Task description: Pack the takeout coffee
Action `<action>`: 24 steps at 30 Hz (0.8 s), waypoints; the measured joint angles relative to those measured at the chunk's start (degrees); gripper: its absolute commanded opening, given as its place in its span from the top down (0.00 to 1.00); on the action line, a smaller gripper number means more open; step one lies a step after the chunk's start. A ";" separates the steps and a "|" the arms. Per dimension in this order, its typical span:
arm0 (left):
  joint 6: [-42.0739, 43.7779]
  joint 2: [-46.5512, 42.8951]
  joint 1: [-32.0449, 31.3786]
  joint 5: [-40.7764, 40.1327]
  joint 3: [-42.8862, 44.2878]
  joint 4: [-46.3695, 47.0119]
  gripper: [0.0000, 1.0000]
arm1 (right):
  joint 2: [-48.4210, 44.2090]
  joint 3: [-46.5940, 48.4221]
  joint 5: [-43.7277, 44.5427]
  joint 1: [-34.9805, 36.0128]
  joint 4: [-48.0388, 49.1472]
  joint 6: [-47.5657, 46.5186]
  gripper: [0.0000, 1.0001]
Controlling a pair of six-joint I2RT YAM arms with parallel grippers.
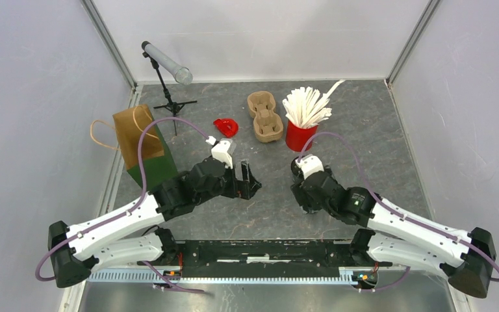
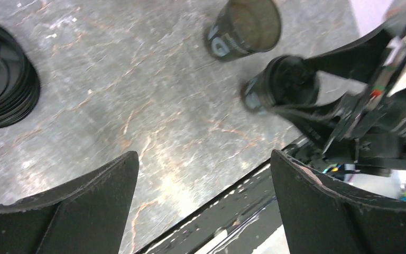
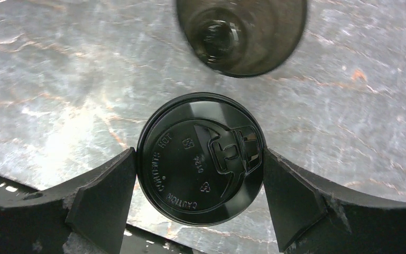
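Observation:
A black coffee cup with its lid [image 3: 201,159] on stands on the grey table between the fingers of my right gripper [image 3: 200,161]; both pads touch the lid's rim. A second black cup [image 3: 240,32], open and without a lid, stands just beyond it. In the left wrist view the lidded cup [image 2: 280,84] and the open cup [image 2: 246,26] show at upper right. My left gripper [image 2: 203,159] hangs open over bare table with nothing between its fingers. In the top view my right gripper [image 1: 302,192] hides both cups. The brown paper bag [image 1: 140,140] lies at the left.
A stack of black lids [image 2: 0,74] lies behind my left gripper. A cardboard cup carrier [image 1: 264,116], a red cup of white stirrers [image 1: 304,117] and a small red object [image 1: 225,127] sit at the back. A small tripod with a tube [image 1: 167,65] stands back left.

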 measured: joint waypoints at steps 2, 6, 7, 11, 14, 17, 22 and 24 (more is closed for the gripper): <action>0.61 0.22 0.00 -1.09 0.35 -2.84 0.00 | 0.09 0.04 0.48 -2.49 -0.35 -0.04 0.12; 1.51 2.34 0.00 -3.02 2.32 -7.89 0.00 | -1.90 -1.18 0.37 -10.32 -0.17 -1.09 0.11; 1.68 3.26 0.00 -3.61 3.15 -9.20 0.00 | -2.51 -1.55 -0.07 -12.90 0.09 -1.64 0.10; 2.29 5.31 0.00 -4.61 4.48 -11.39 0.00 | -2.60 -2.40 -2.51 -20.70 2.64 -4.04 0.09; 2.34 5.35 0.00 -4.90 4.50 -12.37 0.00 | -0.96 -2.43 -4.02 -24.06 5.16 -5.49 0.02; 2.36 5.35 0.00 -5.05 4.50 -12.50 0.00 | -0.09 -2.58 -4.85 -25.97 6.36 -6.84 0.02; 2.38 5.29 0.00 -5.18 4.52 -13.20 0.00 | -1.14 -2.75 -5.86 -27.06 5.81 -7.48 0.02; 2.38 5.20 0.00 -5.20 4.52 -13.49 0.00 | -1.44 -2.64 -6.16 -27.06 5.03 -7.65 0.02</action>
